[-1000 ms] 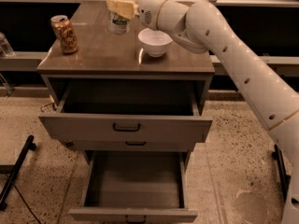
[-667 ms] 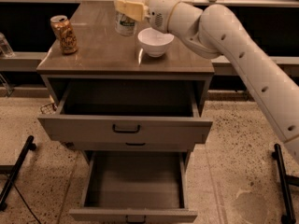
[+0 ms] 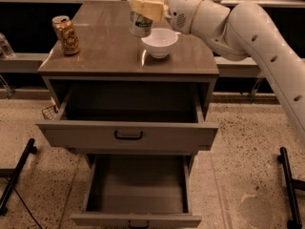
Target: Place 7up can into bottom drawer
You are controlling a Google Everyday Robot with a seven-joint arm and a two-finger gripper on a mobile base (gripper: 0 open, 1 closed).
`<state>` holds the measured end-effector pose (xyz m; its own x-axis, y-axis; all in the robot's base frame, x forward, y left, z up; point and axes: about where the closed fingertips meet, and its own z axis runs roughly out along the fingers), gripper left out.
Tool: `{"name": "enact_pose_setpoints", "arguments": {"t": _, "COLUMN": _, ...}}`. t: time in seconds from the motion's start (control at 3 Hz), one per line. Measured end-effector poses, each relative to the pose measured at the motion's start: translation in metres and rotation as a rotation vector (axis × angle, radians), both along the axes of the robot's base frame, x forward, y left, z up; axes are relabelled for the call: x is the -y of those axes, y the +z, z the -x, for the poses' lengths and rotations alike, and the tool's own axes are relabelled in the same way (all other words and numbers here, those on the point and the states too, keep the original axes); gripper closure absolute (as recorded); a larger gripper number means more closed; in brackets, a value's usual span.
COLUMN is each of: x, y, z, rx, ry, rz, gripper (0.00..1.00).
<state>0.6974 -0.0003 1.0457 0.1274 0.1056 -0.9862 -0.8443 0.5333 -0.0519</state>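
Note:
The 7up can [image 3: 140, 25], white with green markings and a silver top, is held upright in the air above the cabinet top, just left of a white bowl. My gripper [image 3: 145, 7] is shut on the 7up can, its cream fingers [image 3: 142, 7] clamped across the can's upper part. The white arm reaches in from the right. The bottom drawer [image 3: 136, 219] is pulled open at the bottom of the view and its grey tray looks empty. It lies well below and in front of the can.
A brown-gold patterned can [image 3: 66, 35] stands at the left of the cabinet top [image 3: 100, 51]. A white bowl [image 3: 159, 42] sits near the middle. The upper drawer [image 3: 127, 136] with a dark bar handle is also pulled open, overhanging the bottom drawer's back part.
The gripper has lifted the 7up can off the back of the cabinet top and carried it forward and to the right, close to the bowl.

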Motion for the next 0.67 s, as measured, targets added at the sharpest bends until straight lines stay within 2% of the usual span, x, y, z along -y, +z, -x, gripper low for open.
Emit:
{"name": "enact_pose_setpoints", "arguments": {"t": 0.33, "x": 0.005, "y": -0.001, "z": 0.004, "rx": 0.011, "ry": 0.023, "rz": -0.014, "gripper": 1.0}}
{"name": "enact_pose_setpoints", "arguments": {"t": 0.67, "x": 0.024, "y": -0.012, "z": 0.036, "rx": 0.03, "ry": 0.103, "rz": -0.031, "gripper": 1.0}}
